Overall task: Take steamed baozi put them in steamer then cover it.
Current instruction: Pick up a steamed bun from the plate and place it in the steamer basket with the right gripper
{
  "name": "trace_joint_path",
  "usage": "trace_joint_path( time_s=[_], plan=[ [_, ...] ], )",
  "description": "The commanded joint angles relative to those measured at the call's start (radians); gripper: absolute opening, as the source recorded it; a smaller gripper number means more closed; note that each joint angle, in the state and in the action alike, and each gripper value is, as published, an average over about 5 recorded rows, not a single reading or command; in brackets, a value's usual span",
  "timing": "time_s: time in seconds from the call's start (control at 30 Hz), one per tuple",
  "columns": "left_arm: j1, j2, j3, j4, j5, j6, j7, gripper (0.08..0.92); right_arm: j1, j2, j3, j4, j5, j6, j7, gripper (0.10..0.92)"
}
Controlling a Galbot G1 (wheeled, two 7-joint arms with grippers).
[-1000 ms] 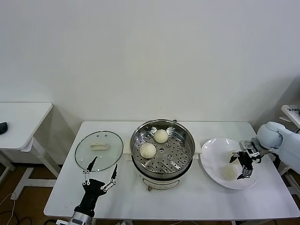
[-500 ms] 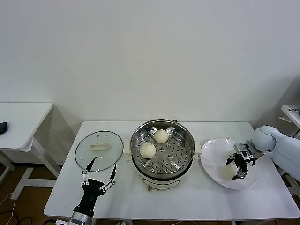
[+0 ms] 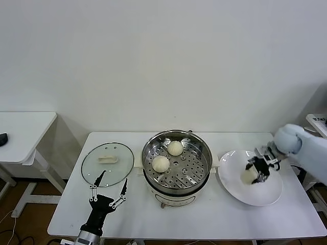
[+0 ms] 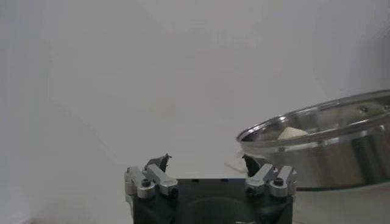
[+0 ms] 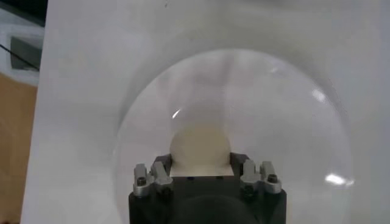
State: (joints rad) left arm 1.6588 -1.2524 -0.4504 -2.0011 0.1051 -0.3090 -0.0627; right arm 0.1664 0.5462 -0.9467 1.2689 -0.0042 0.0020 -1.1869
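Right now we see our right gripper [image 3: 257, 171] at the right of the head view, over the white plate [image 3: 265, 196], with its jaws closed around one steamed baozi [image 3: 249, 176]. In the right wrist view that bun [image 5: 200, 146] sits squarely between the two jaws, touching both, with the plate's glossy bowl [image 5: 292, 122] spread beneath it. We cannot tell whether the bun is off the plate or resting on it. No other bun shows on the plate; one could be hidden behind the gripper.

Meanwhile the steamer [image 3: 177, 179] stands at the centre of the head view, just left of the plate, and two buns lie on the left side of its perforated tray, one near the back [image 3: 175, 148] and one nearer the middle [image 3: 160, 163]. The right half of the tray is bare, and that is the relation we judge the next move turns on: the open space lies directly left of the held bun in the picture, with only the steamer's rim between them. The bun is round, so no long axis matters. Our right arm is much the nearer one.

Our left gripper [image 3: 109, 191] waits at the lower left with jaws spread wide and holding nothing, just below the cover [image 3: 108, 164], which lies flat on the worktop [image 3: 204, 219] left of the steamer.
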Motion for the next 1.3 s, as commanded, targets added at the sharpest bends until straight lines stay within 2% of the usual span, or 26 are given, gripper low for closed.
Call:
trace_joint_path(
  time_s=[0.03, 0.3, 0.57, 0.83, 1.3],
  plan=[
    [0.000, 0.008, 0.004, -0.002, -0.003, -0.005, 0.000, 0.823, 0.517, 0.100, -0.270, 0.121, 0.106, 0.182, -0.064, 0.657],
    [0.001, 0.013, 0.008, -0.005, -0.006, -0.008, -0.001, 0.823, 0.644, 0.321, -0.335, 0.213, 0.155, 0.352, -0.047, 0.662],
    [0.002, 0.021, 0.002, -0.003, -0.016, -0.012, -0.002, 0.823, 0.572, 0.449, -0.339, 0.311, 0.063, 0.466, -0.016, 0.647],
    [0.002, 0.022, -0.001, 0.000, -0.024, -0.013, -0.002, 0.823, 0.433, 0.483, -0.318, 0.389, -0.097, 0.574, -0.028, 0.645],
    [0.000, 0.017, -0.003, 0.006, -0.028, -0.016, -0.002, 0.823, 0.340, 0.468, -0.313, 0.399, -0.169, 0.616, -0.051, 0.644]
  ],
)
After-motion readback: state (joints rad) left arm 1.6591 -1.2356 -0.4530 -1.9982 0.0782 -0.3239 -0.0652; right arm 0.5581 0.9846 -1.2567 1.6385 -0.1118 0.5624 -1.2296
